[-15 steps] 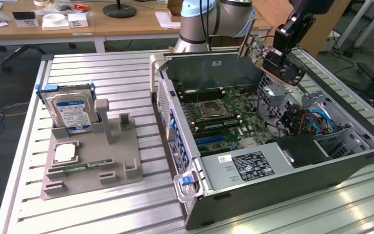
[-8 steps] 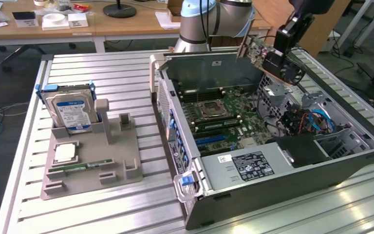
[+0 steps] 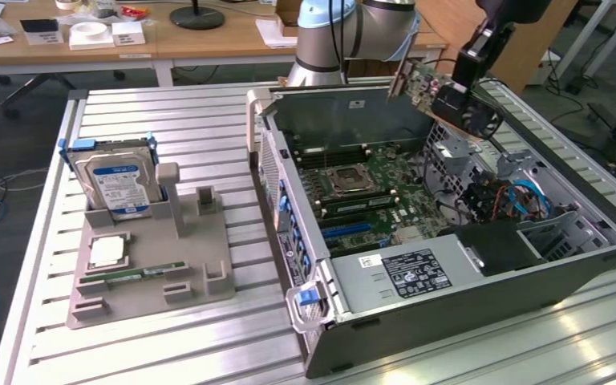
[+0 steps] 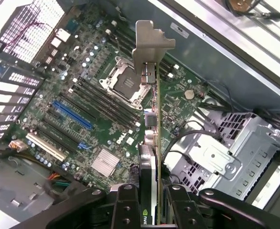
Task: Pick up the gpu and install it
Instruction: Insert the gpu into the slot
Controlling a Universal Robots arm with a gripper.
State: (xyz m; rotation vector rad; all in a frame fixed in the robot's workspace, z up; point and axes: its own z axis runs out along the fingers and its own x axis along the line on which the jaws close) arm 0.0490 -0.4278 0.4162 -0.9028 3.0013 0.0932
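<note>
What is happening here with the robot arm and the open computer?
The robot arm holds the gpu in its jaws, which are shut on one end of the card; the silver bracket is at the other end. The card hangs in the air above the open computer case, over the motherboard, and it is not yet seated in any slot. On the table beside the case, a hard drive stands in a grey holder.
</note>
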